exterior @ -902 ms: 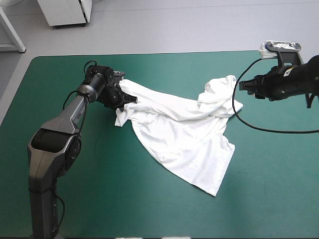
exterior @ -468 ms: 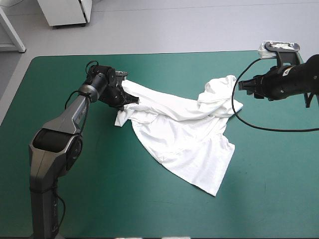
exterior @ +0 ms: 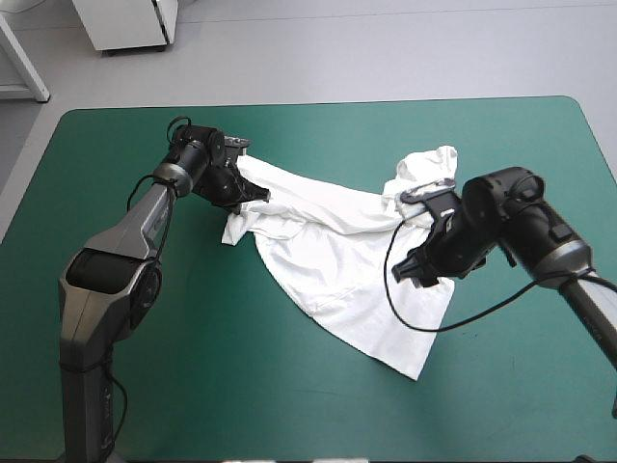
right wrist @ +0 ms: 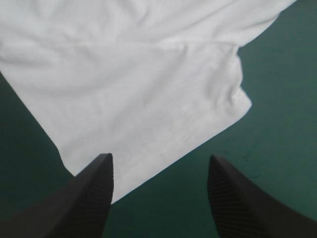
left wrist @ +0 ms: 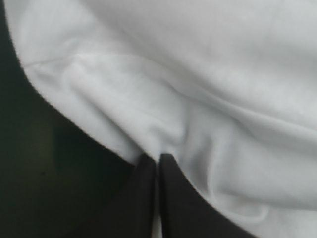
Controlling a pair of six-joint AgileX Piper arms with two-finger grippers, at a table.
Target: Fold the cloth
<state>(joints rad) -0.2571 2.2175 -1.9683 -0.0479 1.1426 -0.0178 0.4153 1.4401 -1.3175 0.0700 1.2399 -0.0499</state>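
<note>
The white T-shirt point(exterior: 337, 241) lies crumpled and half spread across the middle of the table. My left gripper point(exterior: 253, 193) is shut on its far left part, and in the left wrist view the black fingers point(left wrist: 157, 161) meet in a point with the white T-shirt point(left wrist: 198, 74) pinched between them. My right gripper point(exterior: 413, 273) hangs over the shirt's right edge, pointing down. In the right wrist view it point(right wrist: 159, 166) stands open with nothing between its fingers, just above a hem and corner of the T-shirt point(right wrist: 138, 74).
Bare teal-green cover point(exterior: 241, 386) stretches in front of the shirt and to its left. The table's right edge point(exterior: 603, 154) lies beyond the right arm.
My right arm has swung from the far right of the table in and down over the shirt's right edge. The left gripper has closed on the shirt and hardly moved.
</note>
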